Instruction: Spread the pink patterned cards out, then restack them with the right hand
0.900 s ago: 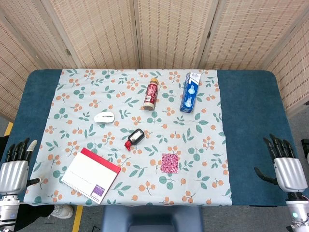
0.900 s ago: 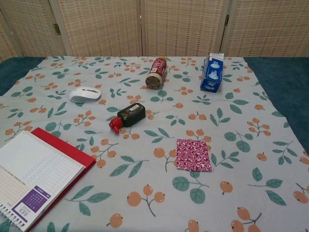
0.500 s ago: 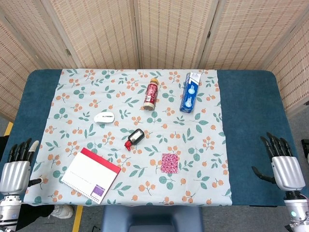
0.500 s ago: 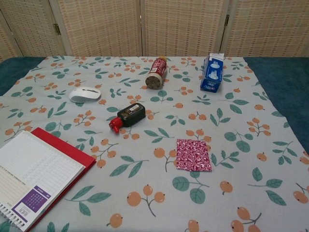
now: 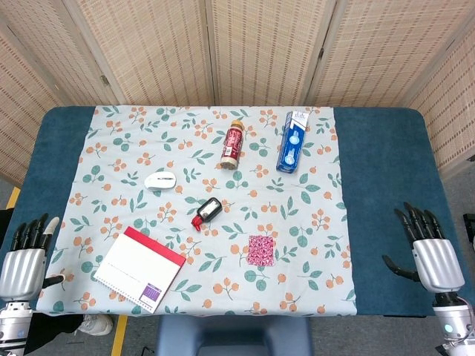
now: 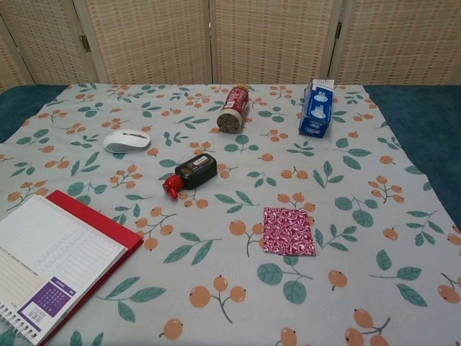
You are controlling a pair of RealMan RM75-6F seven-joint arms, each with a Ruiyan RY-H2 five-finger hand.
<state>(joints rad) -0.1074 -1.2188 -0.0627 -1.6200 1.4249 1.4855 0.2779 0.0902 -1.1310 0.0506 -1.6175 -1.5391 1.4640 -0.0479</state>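
Note:
The pink patterned cards (image 5: 260, 250) (image 6: 287, 231) lie in one neat square stack on the floral cloth, near its front middle. My right hand (image 5: 427, 252) hovers at the table's right front edge over the blue surface, fingers spread and empty, well to the right of the stack. At the left front corner my left hand (image 5: 24, 256) is held with fingers apart and nothing in it. Neither hand shows in the chest view.
A red-covered notebook (image 5: 139, 268) (image 6: 54, 263) lies front left. Behind the cards are a black bottle with a red cap (image 5: 207, 213) (image 6: 190, 173), a white mouse (image 5: 160, 180) (image 6: 127, 140), a lying red bottle (image 5: 232, 144) (image 6: 233, 107) and a blue carton (image 5: 292, 142) (image 6: 317, 108).
My right hand has drifted slightly left and up along the table's right edge. The left hand has barely moved. The cards have not moved.

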